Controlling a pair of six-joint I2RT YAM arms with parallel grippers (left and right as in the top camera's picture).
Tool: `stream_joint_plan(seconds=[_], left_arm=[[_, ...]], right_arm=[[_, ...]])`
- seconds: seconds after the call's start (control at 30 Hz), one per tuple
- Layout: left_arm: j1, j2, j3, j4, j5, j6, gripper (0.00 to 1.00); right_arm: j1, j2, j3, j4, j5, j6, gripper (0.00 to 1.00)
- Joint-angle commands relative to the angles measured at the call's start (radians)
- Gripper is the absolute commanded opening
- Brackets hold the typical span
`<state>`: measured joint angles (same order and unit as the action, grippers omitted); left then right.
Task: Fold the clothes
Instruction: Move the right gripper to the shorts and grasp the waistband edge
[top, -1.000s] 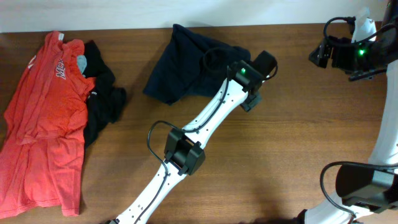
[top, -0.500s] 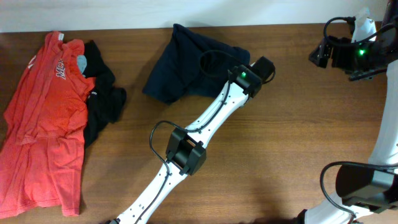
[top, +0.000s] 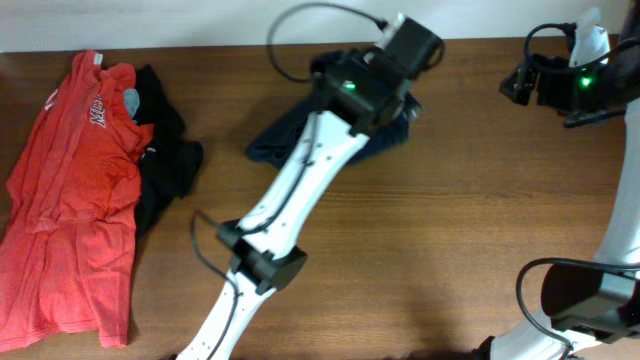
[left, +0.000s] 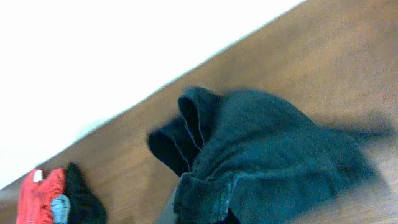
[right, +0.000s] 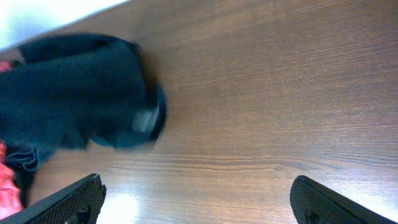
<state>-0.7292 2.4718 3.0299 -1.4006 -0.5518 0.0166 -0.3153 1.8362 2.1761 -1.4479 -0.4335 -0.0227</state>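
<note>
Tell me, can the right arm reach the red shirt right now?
Probably not: the right gripper hovers at the far right, the red shirt lies far left, and the left arm stretches between.

From above, the left hand is hidden under its own wrist over the navy garment. Its own camera shows no fingers, only smeared cloth running off the lower edge, so I cannot tell whether it grips. Of the right hand only two fingertips poke in at the bottom corners, and the red shirt is cut by the left edge.
</note>
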Motion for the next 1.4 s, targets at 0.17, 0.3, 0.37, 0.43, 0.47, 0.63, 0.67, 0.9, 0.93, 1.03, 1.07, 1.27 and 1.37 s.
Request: stream_joint_plan(seconds=[0.17, 0.3, 0.37, 0.43, 0.47, 0.63, 0.67, 0.9, 0.93, 1.03, 1.07, 1.27, 1.37], left_arm=[[0.013, -0.036, 0.003, 0.034, -0.022, -0.017, 0.01], [0.027, -0.036, 0.003, 0.067, -0.022, -0.017, 0.01], [0.038, -0.036, 0.003, 0.085, -0.021, -0.017, 0.01], [0.047, -0.036, 0.003, 0.105, -0.022, -0.017, 0.01], [0.055, -0.036, 0.003, 0.119, -0.022, -0.017, 0.01], [0.093, -0.036, 0.003, 0.175, -0.021, -0.017, 0.01], [0.098, -0.036, 0.003, 0.177, -0.021, -0.017, 0.01], [0.093, -0.047, 0.003, 0.163, -0.021, -0.017, 0.01], [0.093, -0.051, 0.003, 0.158, -0.021, -0.017, 0.01], [0.093, -0.065, 0.003, 0.146, -0.021, -0.017, 0.01], [0.093, -0.072, 0.003, 0.141, -0.021, -0.016, 0.01], [0.093, -0.129, 0.003, 0.134, -0.021, -0.016, 0.01], [0.093, -0.162, 0.003, 0.134, -0.021, -0.016, 0.01]], right_arm=[[-0.071, 0.005, -0.054, -0.024, -0.182, -0.053, 1.00], [-0.047, 0.005, -0.153, -0.032, -0.237, -0.152, 1.00], [-0.034, 0.005, -0.213, -0.033, -0.287, -0.207, 1.00], [-0.017, 0.005, -0.289, -0.033, -0.356, -0.263, 1.00], [-0.008, 0.005, -0.321, -0.032, -0.381, -0.289, 1.00], [0.047, 0.005, -0.467, 0.058, -0.424, -0.304, 0.97], [0.065, 0.005, -0.506, 0.122, -0.424, -0.256, 0.96], [0.143, 0.005, -0.719, 0.672, -0.399, 0.140, 0.93], [0.148, 0.005, -0.733, 0.720, -0.391, 0.172, 0.93], [0.168, 0.005, -0.771, 0.864, -0.357, 0.271, 0.93], [0.179, 0.005, -0.776, 0.895, -0.341, 0.296, 0.94], [0.240, 0.005, -0.777, 0.948, -0.285, 0.354, 0.94], [0.280, 0.006, -0.777, 0.948, -0.253, 0.354, 0.94]])
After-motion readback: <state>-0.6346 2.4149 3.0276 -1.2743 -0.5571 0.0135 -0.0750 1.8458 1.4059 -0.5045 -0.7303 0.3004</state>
